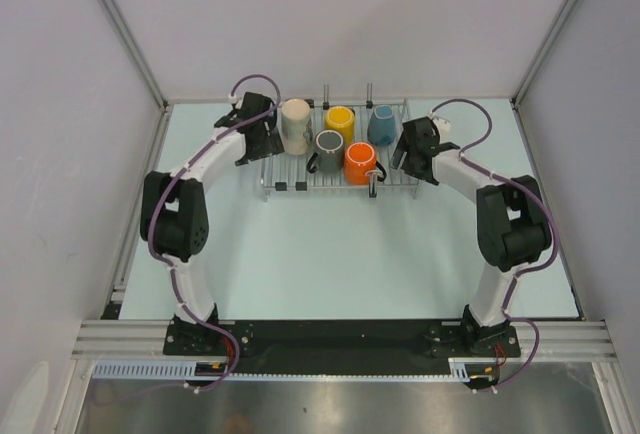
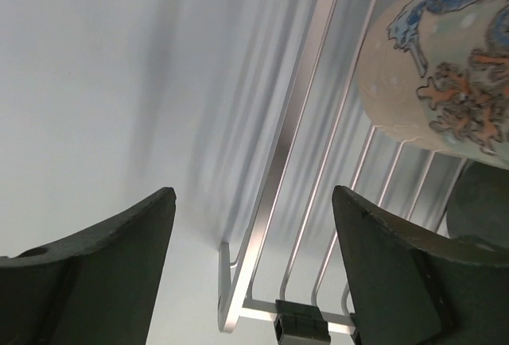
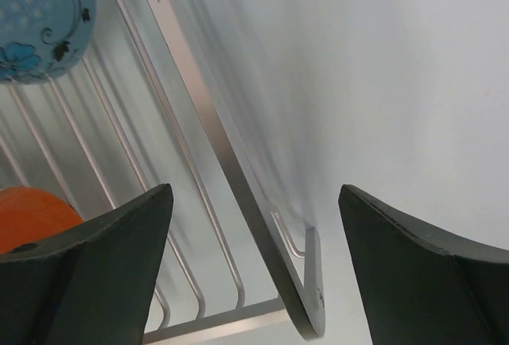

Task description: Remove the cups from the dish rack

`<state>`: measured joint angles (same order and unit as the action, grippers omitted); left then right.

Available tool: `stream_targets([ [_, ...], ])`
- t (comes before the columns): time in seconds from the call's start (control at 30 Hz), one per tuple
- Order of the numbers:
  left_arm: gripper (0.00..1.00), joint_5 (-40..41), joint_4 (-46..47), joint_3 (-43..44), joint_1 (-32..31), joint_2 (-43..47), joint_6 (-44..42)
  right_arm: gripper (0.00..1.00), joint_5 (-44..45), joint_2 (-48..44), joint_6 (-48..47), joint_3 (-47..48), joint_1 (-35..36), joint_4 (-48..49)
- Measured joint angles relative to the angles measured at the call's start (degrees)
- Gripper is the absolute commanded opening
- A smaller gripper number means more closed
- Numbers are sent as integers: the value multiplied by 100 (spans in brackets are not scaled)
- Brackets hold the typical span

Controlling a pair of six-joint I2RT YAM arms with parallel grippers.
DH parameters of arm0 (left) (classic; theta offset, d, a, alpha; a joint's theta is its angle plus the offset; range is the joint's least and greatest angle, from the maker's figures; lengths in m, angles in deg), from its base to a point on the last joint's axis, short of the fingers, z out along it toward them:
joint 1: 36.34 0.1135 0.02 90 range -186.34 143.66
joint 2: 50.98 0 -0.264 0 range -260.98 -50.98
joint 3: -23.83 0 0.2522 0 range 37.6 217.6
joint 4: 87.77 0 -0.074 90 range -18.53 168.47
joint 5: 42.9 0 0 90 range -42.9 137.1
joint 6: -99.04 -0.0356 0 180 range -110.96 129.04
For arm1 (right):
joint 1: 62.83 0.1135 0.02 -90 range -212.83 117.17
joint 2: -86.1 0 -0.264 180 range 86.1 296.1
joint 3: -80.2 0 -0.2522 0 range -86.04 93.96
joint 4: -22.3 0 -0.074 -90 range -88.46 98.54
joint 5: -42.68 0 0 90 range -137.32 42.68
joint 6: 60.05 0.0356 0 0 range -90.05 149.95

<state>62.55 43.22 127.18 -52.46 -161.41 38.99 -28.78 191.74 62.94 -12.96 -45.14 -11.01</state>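
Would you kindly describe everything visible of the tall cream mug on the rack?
The cream mug is the tallest cup there, beige and glossy like glazed ceramic, with a blue and orange drawing on its side. It stands on the dish rack at its far left corner, beside the open left gripper, which does not touch it.

I see that my left arm (image 1: 190, 289) and my right arm (image 1: 490, 294) look just the same; each one has smooth white tubes and big round black joints; a thin purple cable (image 1: 255, 78) runs along each arm and makes a loop near the gripper; both arms sit on flat black bases (image 1: 200, 338); my left gripper (image 2: 253, 273) and right gripper (image 3: 254, 273) each have two thick, dark grey fingers (image 2: 103, 281) with curved, slightly rough edges.
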Motion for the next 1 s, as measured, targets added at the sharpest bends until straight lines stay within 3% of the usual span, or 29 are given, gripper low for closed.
stream_targets([
  [0.33, 98, 195, -76, -116, -4, 901, 48, 100, 356, -1231, -35, -11, 76, -184],
  [0.57, 100, 461, 107, -1370, -297, 2581, 92, 100, 970, -2262, -608, -114, 1279, -162],
  [0.73, 100, 1058, 179, -2068, -1185, 3309, 98, 100, 1602, -2326, -944, -310, 2251, -210],
  [0.87, 100, 1270, 153, -2691, -1770, 3794, 232, 99, 1878, -2326, -1113, -645, 2531, -291],
  [1.0, 100, 1274, 96, -3475, -1773, 4535, 551, 99, 1823, -2326, -1169, -745, 2463, -278],
])
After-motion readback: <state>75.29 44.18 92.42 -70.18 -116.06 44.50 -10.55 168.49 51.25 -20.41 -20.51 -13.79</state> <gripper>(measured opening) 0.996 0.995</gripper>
